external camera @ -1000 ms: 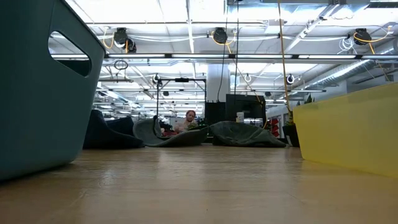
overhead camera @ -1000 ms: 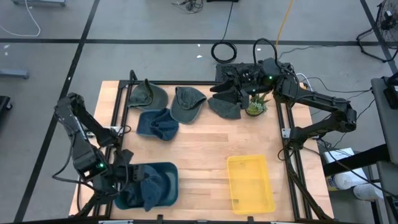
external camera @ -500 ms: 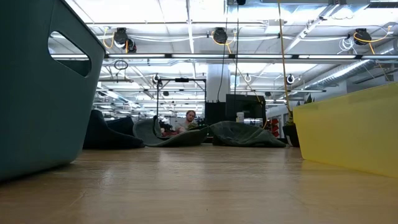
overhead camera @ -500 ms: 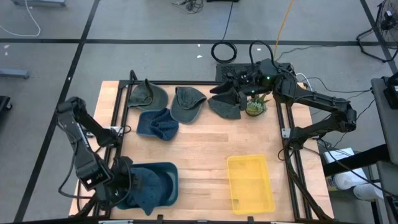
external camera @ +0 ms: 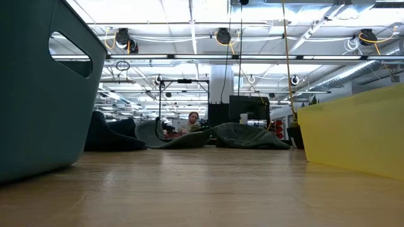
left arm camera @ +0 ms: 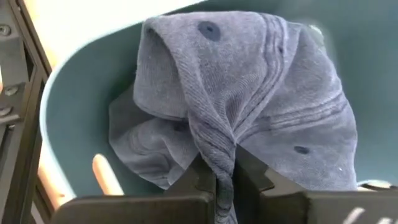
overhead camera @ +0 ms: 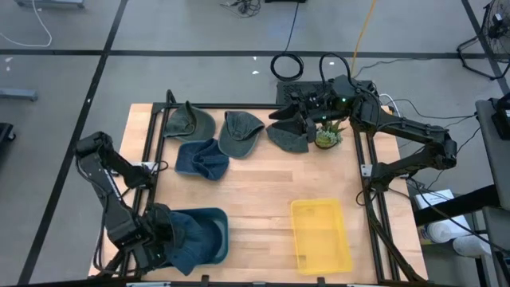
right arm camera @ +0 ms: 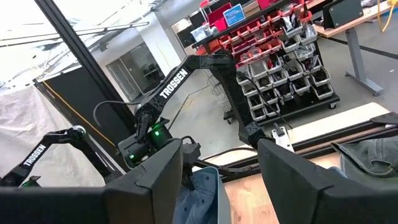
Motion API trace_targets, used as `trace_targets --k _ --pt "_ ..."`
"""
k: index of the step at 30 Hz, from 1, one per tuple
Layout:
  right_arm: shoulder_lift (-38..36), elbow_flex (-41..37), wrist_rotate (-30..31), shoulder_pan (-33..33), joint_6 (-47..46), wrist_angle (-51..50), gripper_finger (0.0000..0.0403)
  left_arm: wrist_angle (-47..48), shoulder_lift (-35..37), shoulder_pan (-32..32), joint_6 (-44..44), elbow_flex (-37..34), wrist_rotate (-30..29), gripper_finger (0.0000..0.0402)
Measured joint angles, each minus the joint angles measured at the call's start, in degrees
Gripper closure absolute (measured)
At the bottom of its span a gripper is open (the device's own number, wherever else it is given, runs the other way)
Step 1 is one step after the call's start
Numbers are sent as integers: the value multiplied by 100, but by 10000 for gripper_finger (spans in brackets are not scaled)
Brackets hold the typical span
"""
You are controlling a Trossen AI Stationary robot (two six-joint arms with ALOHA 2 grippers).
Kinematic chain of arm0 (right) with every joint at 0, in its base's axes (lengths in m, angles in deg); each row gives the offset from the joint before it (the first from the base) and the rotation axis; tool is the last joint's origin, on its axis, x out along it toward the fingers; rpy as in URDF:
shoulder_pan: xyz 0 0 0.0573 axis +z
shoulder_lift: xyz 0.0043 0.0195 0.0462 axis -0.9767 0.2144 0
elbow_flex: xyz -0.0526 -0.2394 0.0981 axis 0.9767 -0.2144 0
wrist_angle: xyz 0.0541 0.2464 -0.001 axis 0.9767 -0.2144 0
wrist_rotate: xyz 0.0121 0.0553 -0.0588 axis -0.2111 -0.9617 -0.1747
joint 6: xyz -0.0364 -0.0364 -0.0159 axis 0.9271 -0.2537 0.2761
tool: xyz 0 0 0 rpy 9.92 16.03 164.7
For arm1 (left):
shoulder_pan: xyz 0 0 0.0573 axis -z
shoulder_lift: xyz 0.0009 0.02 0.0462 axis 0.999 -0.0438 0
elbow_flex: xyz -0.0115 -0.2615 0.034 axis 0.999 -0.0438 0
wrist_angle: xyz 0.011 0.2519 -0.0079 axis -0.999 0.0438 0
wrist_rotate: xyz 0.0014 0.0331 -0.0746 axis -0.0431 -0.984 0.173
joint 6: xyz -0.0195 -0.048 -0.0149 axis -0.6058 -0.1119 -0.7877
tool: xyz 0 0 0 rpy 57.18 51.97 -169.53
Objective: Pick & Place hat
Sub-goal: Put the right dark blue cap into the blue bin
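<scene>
The blue-grey hat hangs crumpled inside the teal bin at the near left corner of the table, its fabric draped down against the bin's inner wall. The left gripper has its two fingers pressed tight together on a fold of that hat, pinching the cloth between them well above the bin's floor. From above, the left gripper sits over the bin's left rim with the arm bent back along the table's left edge.

Four more hats lie along the far side of the table: an olive hat, a blue hat just in front of it, a grey-green hat beside them and a dark grey hat further right. A small potted plant stands by that last one. The yellow bin sits at the near right.

The right gripper hovers over the far right corner near the plant, its fingers about half open and holding nothing
</scene>
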Motion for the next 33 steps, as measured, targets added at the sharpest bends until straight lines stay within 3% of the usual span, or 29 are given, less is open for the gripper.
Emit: trace_targets --k 26,33 --pt "0 0 -44 0 264 -107 206 56 -1296 -23 34 0 555 383" --pt "0 0 -44 0 264 -107 206 51 -1290 -42 168 0 560 335"
